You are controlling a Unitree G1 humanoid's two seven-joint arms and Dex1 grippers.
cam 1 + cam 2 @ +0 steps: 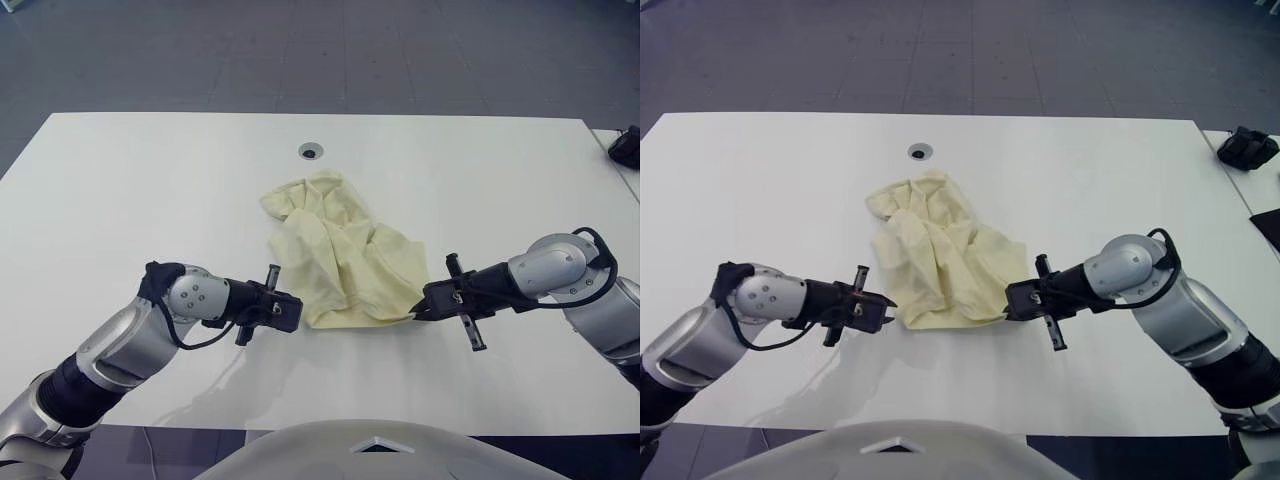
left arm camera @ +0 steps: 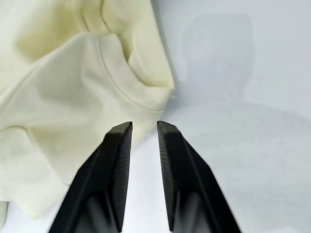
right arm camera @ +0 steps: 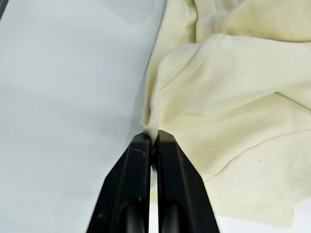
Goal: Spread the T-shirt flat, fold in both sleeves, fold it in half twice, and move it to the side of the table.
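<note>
The T-shirt (image 1: 340, 250) lies crumpled on the tabletop (image 1: 140, 190), right between the two hands. The right hand (image 3: 153, 137) is closed tight, pinching the shirt's near corner. The left hand (image 2: 144, 126) is a little open and holds nothing. The shirt's edge is just in front of its tips. The shirt is pale yellow and wrinkled. Its long side stretches away from both hands. The left hand probably has to grab next.

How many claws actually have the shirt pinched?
1. The right claw is shut on an edge of the crumpled pale yellow cloth T-shirt; the left claw is open beside it.
</note>
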